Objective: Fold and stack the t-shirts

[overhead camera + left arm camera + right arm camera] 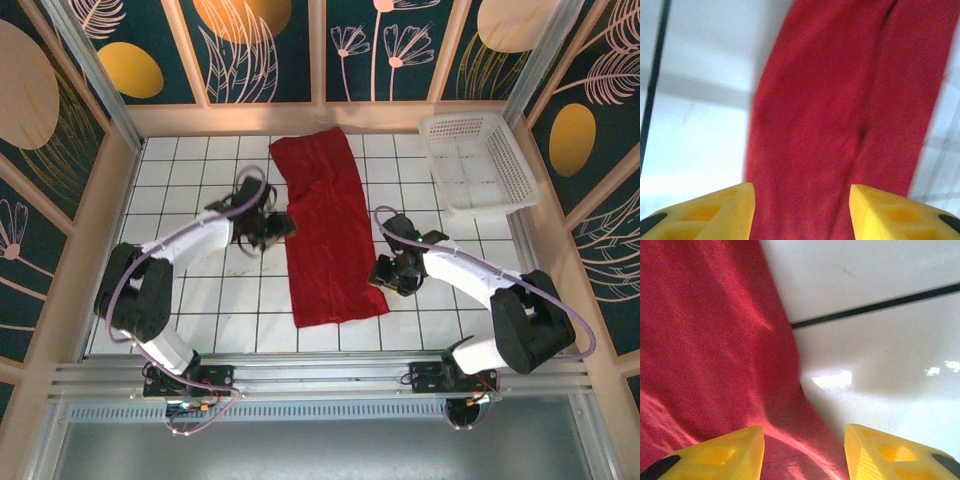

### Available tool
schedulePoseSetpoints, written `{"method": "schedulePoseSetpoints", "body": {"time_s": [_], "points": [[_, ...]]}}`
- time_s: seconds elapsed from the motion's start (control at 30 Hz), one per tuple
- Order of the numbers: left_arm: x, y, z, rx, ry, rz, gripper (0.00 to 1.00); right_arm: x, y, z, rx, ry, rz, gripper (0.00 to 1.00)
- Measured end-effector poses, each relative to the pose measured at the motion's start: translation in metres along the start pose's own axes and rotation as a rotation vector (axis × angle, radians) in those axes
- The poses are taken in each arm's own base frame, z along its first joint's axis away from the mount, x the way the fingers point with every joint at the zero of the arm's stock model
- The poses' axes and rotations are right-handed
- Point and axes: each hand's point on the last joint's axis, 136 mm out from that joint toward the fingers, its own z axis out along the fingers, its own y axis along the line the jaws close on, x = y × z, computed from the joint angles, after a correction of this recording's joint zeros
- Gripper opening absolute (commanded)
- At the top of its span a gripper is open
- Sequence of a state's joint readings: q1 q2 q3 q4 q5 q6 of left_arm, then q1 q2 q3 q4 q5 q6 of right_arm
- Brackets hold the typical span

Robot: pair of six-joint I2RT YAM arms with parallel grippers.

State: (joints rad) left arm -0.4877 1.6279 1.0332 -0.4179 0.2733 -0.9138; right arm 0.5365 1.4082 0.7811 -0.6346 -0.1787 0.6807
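Red t-shirt (328, 228) flat between left fingers (715, 212) and right fingers (720, 452), both parted.

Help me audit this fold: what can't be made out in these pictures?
- Top view: t-shirt sleeves and layer count, hidden under its own top layer.
- Left wrist: t-shirt's ends, cut off by the frame; cloth blurred.
- Top view: left gripper jaws, blurred and small.

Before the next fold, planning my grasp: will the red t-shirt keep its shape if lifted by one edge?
Probably not: the red t-shirt lies in soft creases, so it should droop. It looks thin, likely light. Pushed, it may slide or bunch on the glossy table.
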Motion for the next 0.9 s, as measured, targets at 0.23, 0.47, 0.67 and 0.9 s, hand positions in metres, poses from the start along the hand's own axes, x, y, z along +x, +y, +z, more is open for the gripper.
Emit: {"method": "schedulePoseSetpoints", "body": {"time_s": [0.23,0.47,0.67,0.9], "points": [[0.133,0.055,0.006,-0.102,0.326,0.014,0.54,0.027,-0.018,0.016,0.055,0.070,-0.062,0.44],[0.167,0.039,0.009,-0.062,0.403,0.049,0.55,0.031,-0.023,0.024,0.086,0.095,-0.085,0.18],[0.181,0.039,0.028,-0.088,0.449,0.026,0.36,0.037,-0.014,0.024,0.032,0.101,-0.103,0.06],[0.182,0.047,0.026,-0.124,0.452,0.026,0.00,0.059,-0.010,0.022,-0.035,0.139,-0.126,0.00]]}}
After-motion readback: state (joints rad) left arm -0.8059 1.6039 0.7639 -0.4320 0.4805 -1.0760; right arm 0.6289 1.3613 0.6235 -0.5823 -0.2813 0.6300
